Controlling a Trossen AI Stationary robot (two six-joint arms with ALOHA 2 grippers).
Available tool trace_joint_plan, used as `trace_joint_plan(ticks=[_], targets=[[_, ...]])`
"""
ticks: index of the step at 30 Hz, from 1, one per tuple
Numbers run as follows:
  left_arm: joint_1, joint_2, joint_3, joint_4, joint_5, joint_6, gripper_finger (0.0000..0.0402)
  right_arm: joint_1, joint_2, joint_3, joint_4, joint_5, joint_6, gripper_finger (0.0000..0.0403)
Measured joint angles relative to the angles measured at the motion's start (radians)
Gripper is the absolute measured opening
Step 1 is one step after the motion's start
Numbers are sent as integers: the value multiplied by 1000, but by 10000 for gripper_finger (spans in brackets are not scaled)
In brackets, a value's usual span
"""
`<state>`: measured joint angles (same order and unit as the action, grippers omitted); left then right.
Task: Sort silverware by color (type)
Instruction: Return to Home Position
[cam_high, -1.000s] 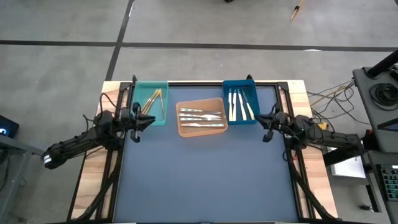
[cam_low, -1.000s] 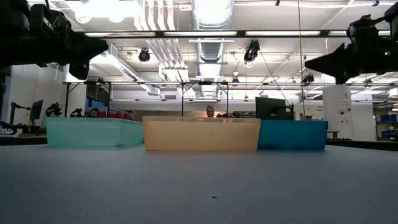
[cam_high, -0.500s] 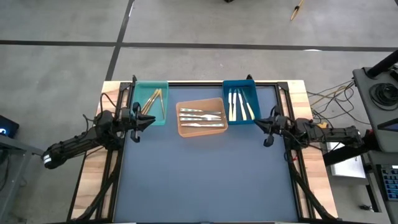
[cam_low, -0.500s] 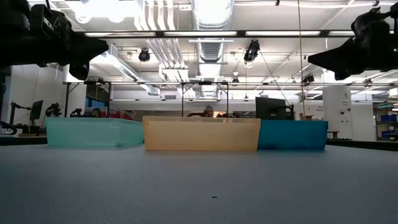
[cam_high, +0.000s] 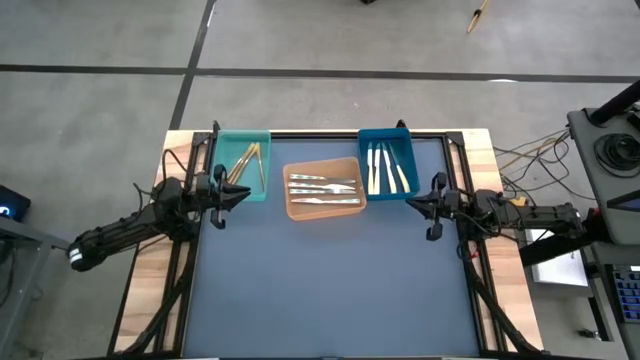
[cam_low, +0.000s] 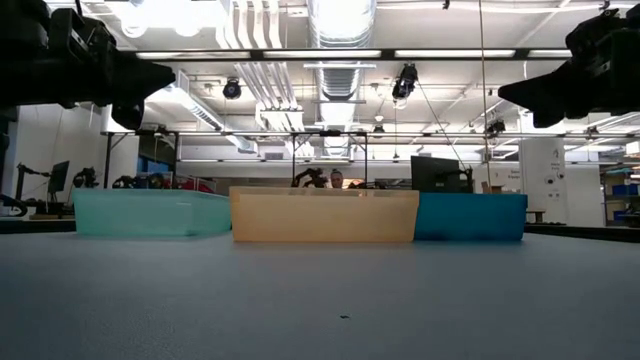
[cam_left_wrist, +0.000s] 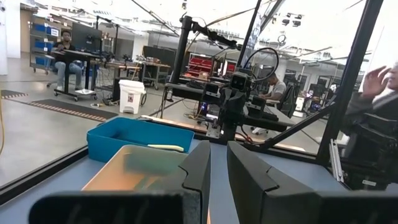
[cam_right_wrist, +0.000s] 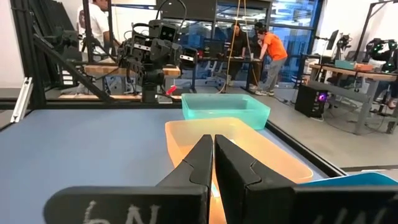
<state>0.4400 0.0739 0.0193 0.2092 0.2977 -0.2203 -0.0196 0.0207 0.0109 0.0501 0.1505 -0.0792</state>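
– Along the table's (cam_high: 330, 290) far edge, what sits where?
– Three bins in a row. The teal bin (cam_high: 226, 145) is nearest the far left corner, the orange bin (cam_high: 325, 212) is in the middle and set a little nearer, and the blue bin (cam_high: 388, 137) is toward the far right corner.
– And the silverware?
– All of it is inside them. The gold pieces (cam_high: 246, 160) are in the teal bin, the silver pieces (cam_high: 322, 187) lie crosswise in the orange one, and the cream-handled pieces (cam_high: 387, 170) lie lengthwise in the blue one.
– The arms?
– Both reach in from the side edges, raised off the table. The left gripper (cam_high: 240, 193) is just beside the teal bin's near corner. Its fingers (cam_left_wrist: 245, 180) are a narrow slit apart and hold nothing. The right gripper (cam_high: 410, 200) is just beside the blue bin's near corner, fingers (cam_right_wrist: 199, 162) pressed together, also empty.
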Motion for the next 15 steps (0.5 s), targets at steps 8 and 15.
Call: trace_joint_plan(ticks=[8,15], targets=[[0,3,0,0,0,0,37,0,1,0,4,0,0,9],[0,3,0,0,0,0,37,0,1,0,6,0,0,9]])
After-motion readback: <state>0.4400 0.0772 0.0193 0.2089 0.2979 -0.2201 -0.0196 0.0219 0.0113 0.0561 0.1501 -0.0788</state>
